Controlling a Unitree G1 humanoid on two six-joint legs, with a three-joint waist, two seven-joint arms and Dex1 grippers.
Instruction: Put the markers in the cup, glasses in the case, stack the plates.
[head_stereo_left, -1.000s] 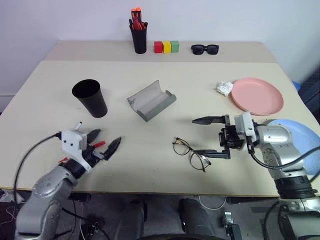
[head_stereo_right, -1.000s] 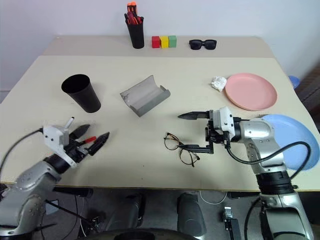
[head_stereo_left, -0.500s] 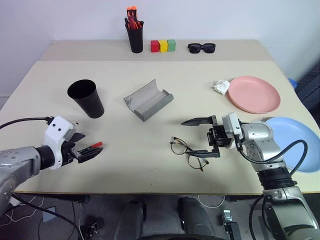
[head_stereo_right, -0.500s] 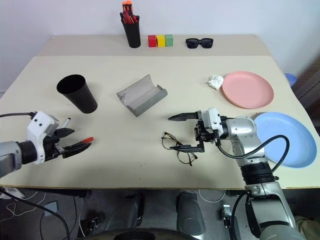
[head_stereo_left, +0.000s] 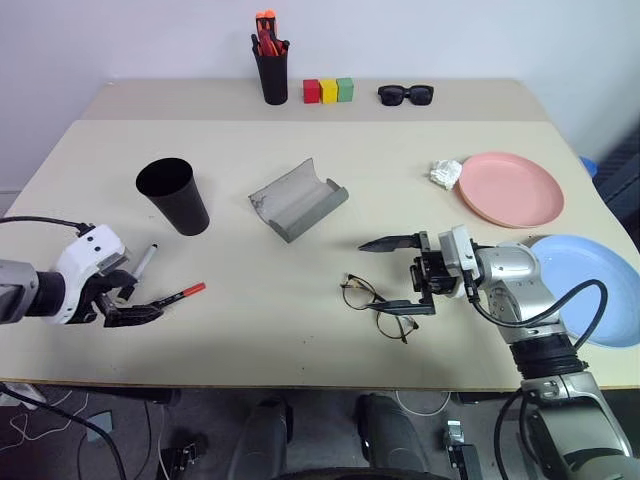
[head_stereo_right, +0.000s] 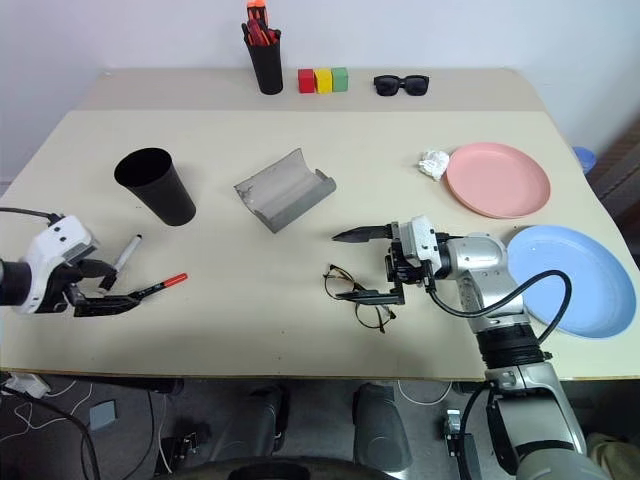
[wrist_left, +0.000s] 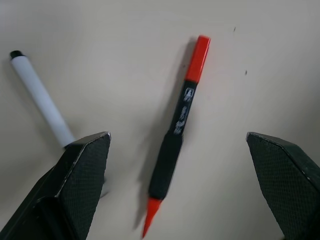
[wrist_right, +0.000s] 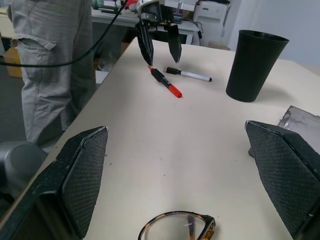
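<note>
**Both grippers open over the table, markers and glasses still loose**

The left gripper hangs at the table's left front edge with its fingers spread wide and empty. In its wrist view the red-capped marker lies flat on the table between the two fingers, and the white-bodied marker lies beside it, partly behind one finger. In the head view both markers lie just in front of the black cup, which stands upright.

The right gripper points sideways toward the table's middle, fingers wide apart and holding nothing. The wire-rimmed glasses lie on the table, well below its lower finger.

The grey case lies open near the table's centre, between cup and glasses. The pink plate sits at the right, with a crumpled white scrap touching its rim. The blue plate rests at the right front edge, separate from the pink one.

A person's trouser leg shows beside the table in the right wrist view.
</note>
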